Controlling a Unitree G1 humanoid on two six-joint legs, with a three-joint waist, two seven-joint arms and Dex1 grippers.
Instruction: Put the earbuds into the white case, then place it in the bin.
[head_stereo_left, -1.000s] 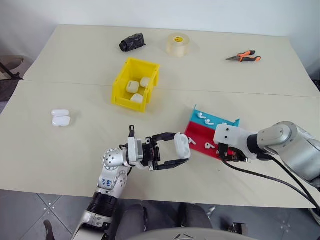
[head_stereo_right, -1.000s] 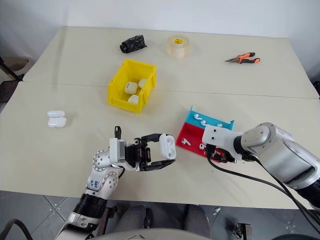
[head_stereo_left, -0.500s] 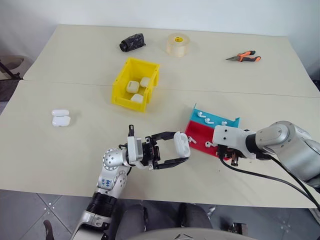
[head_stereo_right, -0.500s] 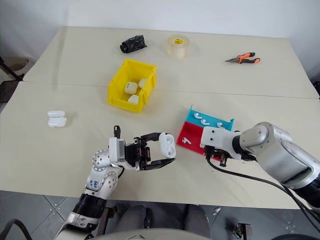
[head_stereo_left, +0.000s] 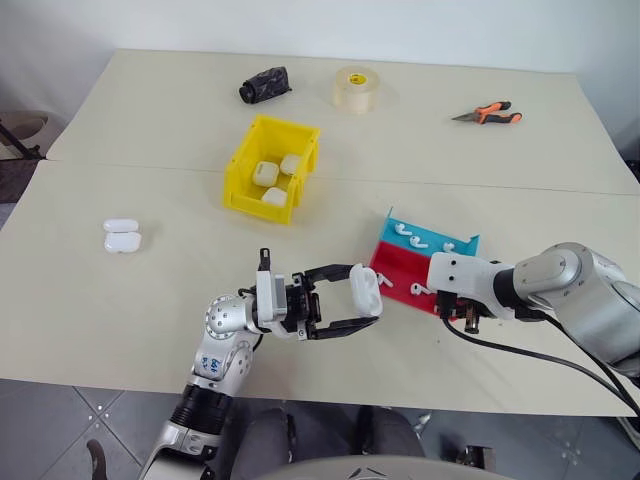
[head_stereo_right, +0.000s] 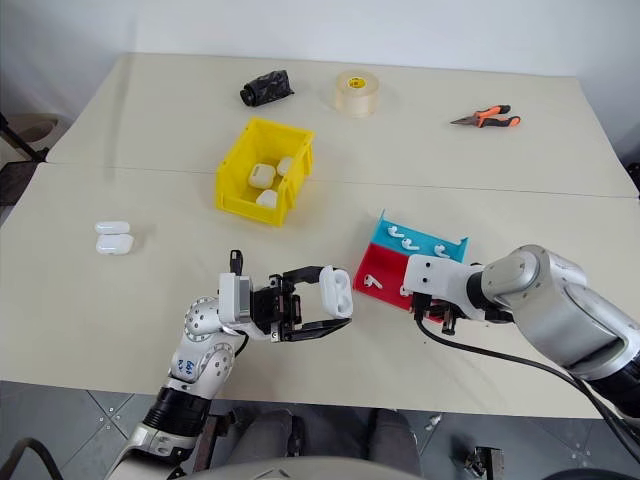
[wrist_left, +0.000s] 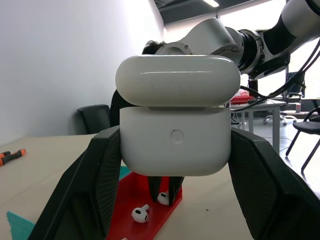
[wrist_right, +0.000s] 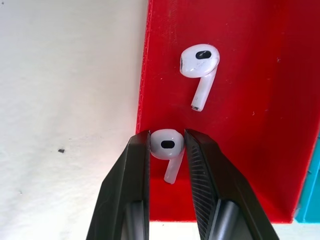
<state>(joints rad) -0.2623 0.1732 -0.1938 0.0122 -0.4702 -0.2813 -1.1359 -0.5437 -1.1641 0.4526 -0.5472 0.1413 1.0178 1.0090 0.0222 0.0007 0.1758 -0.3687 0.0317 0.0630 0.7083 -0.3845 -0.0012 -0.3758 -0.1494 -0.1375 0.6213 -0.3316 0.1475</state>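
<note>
I've got one earbud (wrist_right: 165, 145) pinched between my right claw (wrist_right: 166, 150) fingers (wrist_right: 131, 170), bulb squeezed between the pads, stem hanging free toward the red floor of the red and blue tray (head_stereo_left: 395, 262). It's tiny, glossy and hard, so I judge it light but slippery. The round bulb could squirt out if I squeeze harder, and the stem gives less to hold, so the bulb it is, gently. A second earbud (wrist_right: 199, 65) lies just beside it on the red section, stem pointing back at my claw, not touching. More earbuds (head_stereo_left: 408, 236) sit in the blue part.

My left claw (head_stereo_left: 372, 304) is clamped on the white case (wrist_left: 176, 132), pads on its two sides, lid (wrist_left: 178, 80) hinged up and showing a gap, held in the air just beside the tray's left edge, near the counter's (head_stereo_left: 150, 120) front edge. Smooth rounded shell, rigid; a side grip looks right, and I'd keep it level so the sockets face up for the drop-in.

Further out, the yellow bin (head_stereo_left: 272, 166) sits mid-counter with three white cases (head_stereo_left: 265, 173) inside. One spare case lies toward the left edge. Along the far edge: a black bundle (head_stereo_left: 265, 84), a tape roll (head_stereo_left: 354, 88), and orange-handled pliers (head_stereo_left: 488, 113).
</note>
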